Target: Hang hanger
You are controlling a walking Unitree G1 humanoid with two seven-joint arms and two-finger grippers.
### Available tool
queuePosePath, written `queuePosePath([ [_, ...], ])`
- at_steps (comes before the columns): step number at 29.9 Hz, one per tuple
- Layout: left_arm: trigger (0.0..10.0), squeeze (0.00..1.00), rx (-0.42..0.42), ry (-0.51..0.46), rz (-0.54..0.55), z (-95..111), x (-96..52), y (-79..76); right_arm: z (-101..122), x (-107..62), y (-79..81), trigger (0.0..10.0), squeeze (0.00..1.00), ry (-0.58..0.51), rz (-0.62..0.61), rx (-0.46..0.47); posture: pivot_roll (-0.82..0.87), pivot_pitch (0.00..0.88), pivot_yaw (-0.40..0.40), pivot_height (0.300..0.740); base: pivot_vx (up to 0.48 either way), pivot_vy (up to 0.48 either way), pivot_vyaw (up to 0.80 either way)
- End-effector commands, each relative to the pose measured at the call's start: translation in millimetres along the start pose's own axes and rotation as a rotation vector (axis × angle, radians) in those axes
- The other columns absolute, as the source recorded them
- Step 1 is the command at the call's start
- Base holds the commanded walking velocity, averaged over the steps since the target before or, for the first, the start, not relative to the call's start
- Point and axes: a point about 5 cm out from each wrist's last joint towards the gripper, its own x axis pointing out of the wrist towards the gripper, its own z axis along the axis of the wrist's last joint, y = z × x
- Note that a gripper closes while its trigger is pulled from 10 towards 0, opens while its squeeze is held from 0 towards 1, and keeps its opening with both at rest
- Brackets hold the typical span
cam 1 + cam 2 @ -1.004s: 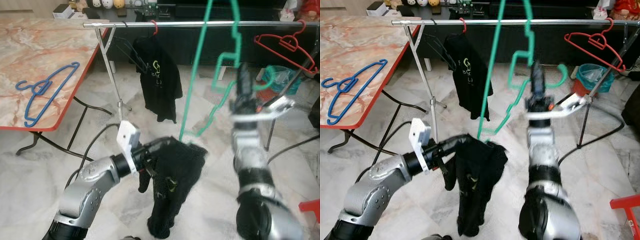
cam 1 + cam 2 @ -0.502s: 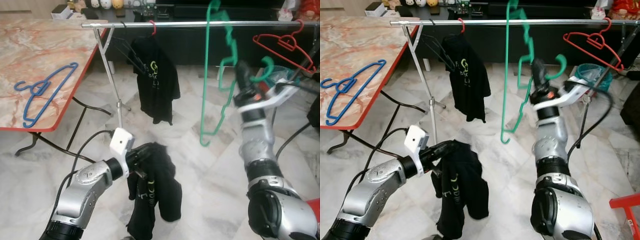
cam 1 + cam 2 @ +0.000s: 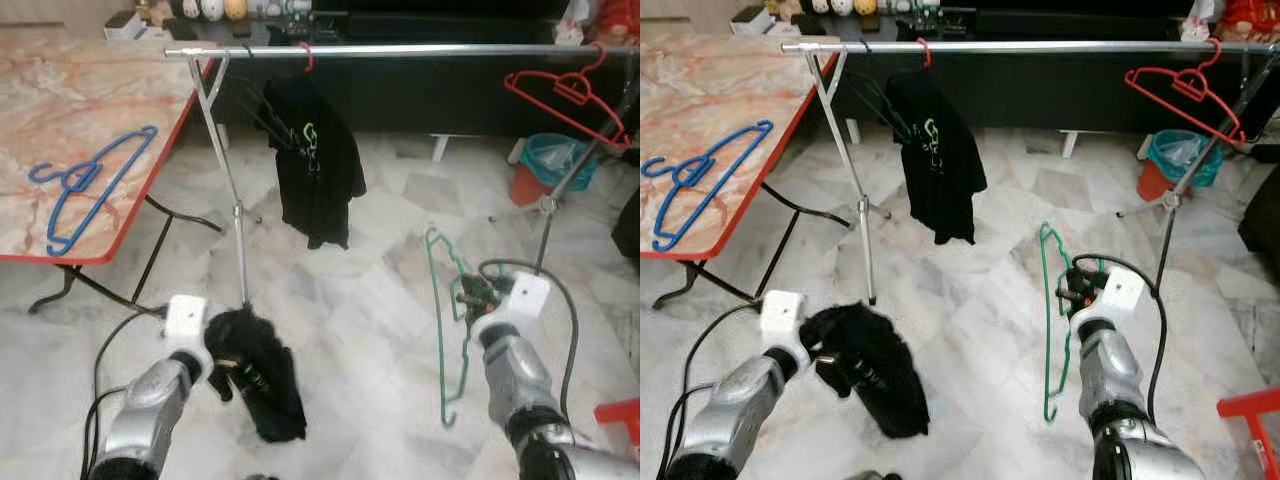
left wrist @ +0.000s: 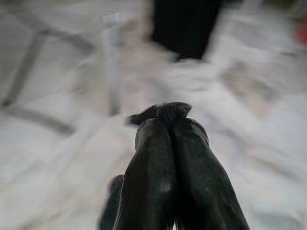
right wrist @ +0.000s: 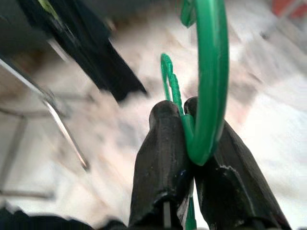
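A green hanger (image 3: 445,320) hangs low over the marble floor, well below the silver rail (image 3: 400,50). My right gripper (image 3: 468,297) is shut on its upper part; in the right wrist view the fingers (image 5: 163,143) pinch the green wire (image 5: 208,86). My left gripper (image 3: 820,352) is low at the left, shut on a crumpled black garment (image 3: 255,385), and in the left wrist view a bit of black cloth (image 4: 168,111) shows at the tips. On the rail hang a black T-shirt (image 3: 315,165) and an empty red hanger (image 3: 565,90).
A marble table with a red edge (image 3: 120,100) stands at the left with a blue hanger (image 3: 85,185) on it. The rack's slanted leg (image 3: 235,200) comes down near my left arm. A teal bin (image 3: 560,160) is behind the right leg, and cables loop along my arms.
Both arms have dropped low. The green hanger came down from rail height to near the floor, still held. The black garment went down with the left gripper.
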Motion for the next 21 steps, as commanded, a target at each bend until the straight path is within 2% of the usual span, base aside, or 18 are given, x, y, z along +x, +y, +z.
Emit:
queuePosePath([
  [1, 10.0, 0.00, -0.019, -0.012, 0.095, -5, -4.7, 16.0, -10, -4.6, -5.1, 10.0, 0.00, 0.041, -0.029, -0.027, 0.04, 0.059, -0.012, 0.740, 0.000, 0.000, 0.00],
  [2, 10.0, 0.00, -0.030, -0.019, 0.160, -7, -8.0, 26.9, -15, -7.3, -7.4, 10.0, 0.00, 0.057, -0.042, -0.034, 0.04, 0.059, -0.012, 0.740, 0.000, 0.000, 0.00],
  [5, 10.0, 0.00, -0.017, -0.040, 0.267, -8, -16.2, 46.4, -21, -10.9, -9.6, 10.0, 0.00, 0.070, -0.047, -0.030, 0.04, 0.064, -0.013, 0.740, 0.000, 0.000, 0.00],
  [6, 10.0, 0.00, -0.018, -0.064, 0.358, -6, -22.4, 60.2, -22, -12.0, -10.3, 10.0, 0.00, 0.070, -0.056, -0.033, 0.05, 0.072, -0.013, 0.740, 0.000, 0.000, 0.00],
  [7, 10.0, 0.00, -0.031, -0.081, 0.397, -6, -25.5, 66.3, -23, -12.2, -10.4, 10.0, 0.00, 0.071, -0.063, -0.032, 0.05, 0.072, -0.013, 0.740, 0.000, 0.000, 0.00],
  [9, 10.0, 0.00, 0.003, -0.117, 0.466, -3, -33.0, 77.0, -24, -12.1, -8.8, 10.0, 0.00, 0.073, -0.071, -0.041, 0.04, 0.089, -0.011, 0.740, 0.000, 0.000, 0.00],
  [11, 10.0, 0.00, 0.031, -0.147, 0.465, -1, -35.2, 75.3, -22, -11.0, -6.3, 10.0, 0.00, 0.057, -0.077, -0.065, 0.05, 0.096, -0.015, 0.740, 0.000, 0.000, 0.00],
  [15, 10.0, 0.00, 0.101, -0.225, 0.410, 9, -36.8, 60.1, -10, -6.1, 2.3, 10.0, 0.00, -0.024, -0.058, -0.086, 0.05, 0.108, -0.016, 0.740, 0.000, 0.000, 0.00],
  [16, 10.0, 0.00, 0.148, -0.277, 0.379, 16, -39.9, 48.1, 0, -4.0, 11.1, 10.0, 0.00, -0.104, -0.032, -0.162, 0.05, 0.111, -0.020, 0.740, 0.000, 0.000, 0.00],
  [17, 10.0, 0.00, 0.160, -0.297, 0.368, 18, -41.3, 43.9, 3, -3.8, 14.9, 10.0, 0.00, -0.133, -0.016, -0.191, 0.06, 0.112, -0.021, 0.740, 0.000, 0.000, 0.00],
  [18, 10.0, 0.00, 0.172, -0.333, 0.351, 23, -44.1, 35.9, 11, -5.2, 24.9, 10.0, 0.00, -0.216, 0.041, -0.234, 0.06, 0.117, -0.024, 0.740, 0.000, 0.000, 0.00],
  [20, 10.0, 0.00, 0.195, -0.364, 0.327, 28, -46.4, 27.2, 16, -8.7, 34.8, 10.0, 0.00, -0.287, 0.096, -0.243, 0.05, 0.120, -0.023, 0.740, 0.000, 0.000, 0.00],
  [21, 10.0, 0.00, 0.205, -0.402, 0.295, 34, -48.7, 14.7, 20, -16.9, 45.9, 10.0, 0.00, -0.361, 0.158, -0.292, 0.04, 0.122, -0.021, 0.740, 0.000, 0.000, 0.00],
])
